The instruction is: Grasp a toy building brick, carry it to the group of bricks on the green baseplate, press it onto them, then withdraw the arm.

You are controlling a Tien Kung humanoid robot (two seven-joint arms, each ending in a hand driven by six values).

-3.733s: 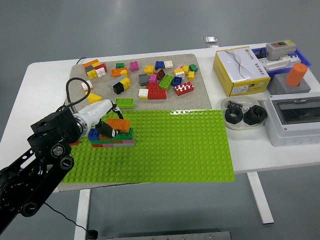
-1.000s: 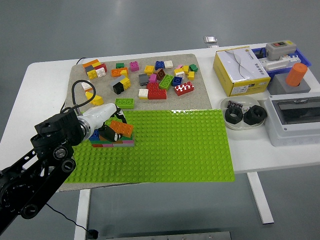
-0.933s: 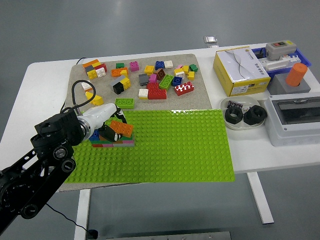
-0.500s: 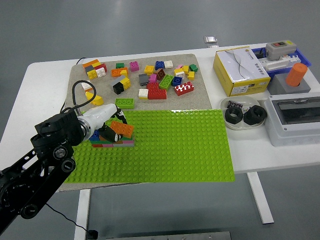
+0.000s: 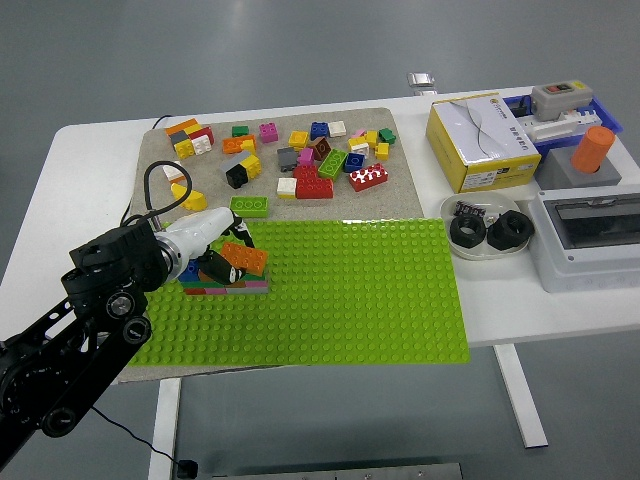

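The left hand (image 5: 205, 245) has its fingers curled around an orange brick (image 5: 243, 257), tilted atop the brick stack (image 5: 232, 281) on the green baseplate (image 5: 350, 290)

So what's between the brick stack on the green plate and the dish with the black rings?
Only bare green baseplate studs, then a strip of white table, lie between the brick stack and the dish in the head view.

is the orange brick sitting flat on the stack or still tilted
Tilted. The orange brick lies askew over the group of bricks on the green baseplate, its left end higher, with the left hand on it.
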